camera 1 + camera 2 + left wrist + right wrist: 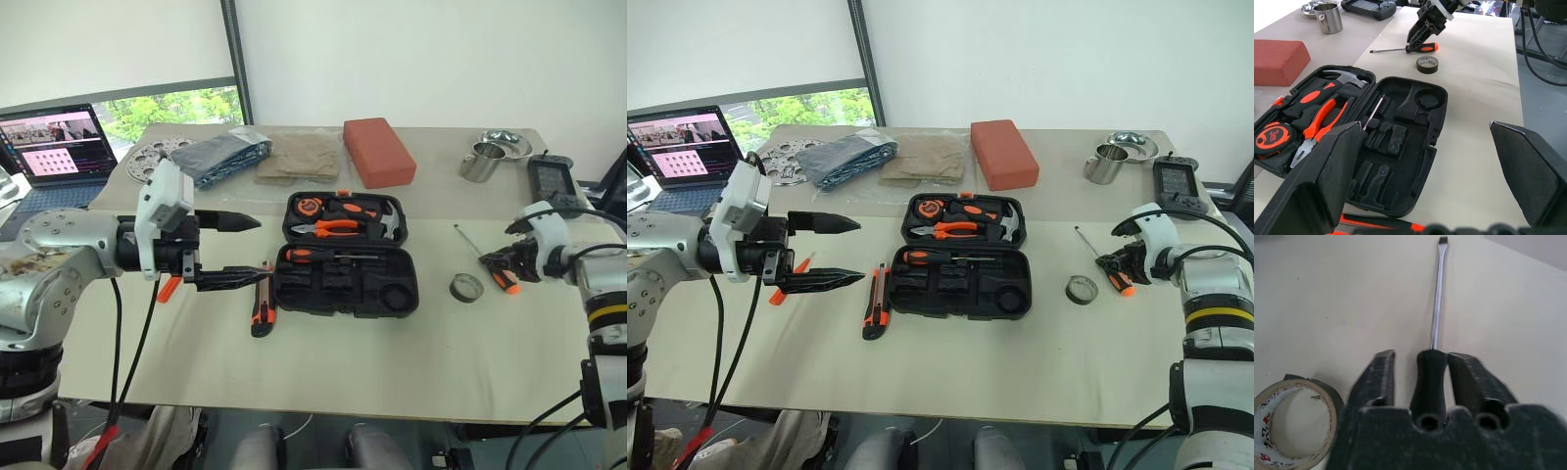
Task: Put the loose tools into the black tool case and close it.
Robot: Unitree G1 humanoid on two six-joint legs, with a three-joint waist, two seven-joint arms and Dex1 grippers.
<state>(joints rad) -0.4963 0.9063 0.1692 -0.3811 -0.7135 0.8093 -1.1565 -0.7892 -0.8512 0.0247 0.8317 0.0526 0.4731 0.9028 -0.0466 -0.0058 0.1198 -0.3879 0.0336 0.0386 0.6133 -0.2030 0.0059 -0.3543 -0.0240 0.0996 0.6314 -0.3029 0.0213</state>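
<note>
The black tool case (392, 294) lies open at the table's middle. Its far half holds a tape measure, pliers and a hammer, and one screwdriver (328, 255) lies in the near half. My left gripper (263, 247) hovers open just left of the case, pointing at it. Below it lie an orange-black utility knife (263, 311) and a small orange screwdriver (784, 291). To the right of the case, my right gripper (1422, 357) straddles the handle of a screwdriver (1437, 298) lying on the table, with a gap at one finger. A grey tape roll (466, 287) sits beside it.
A red-orange block (377, 150), folded cloth (299, 157) and a grey bag (225, 157) lie behind the case. At the back right stand a metal cup (480, 162), a bowl (506, 143) and a dark handheld device (554, 176). A laptop (54, 147) is at far left.
</note>
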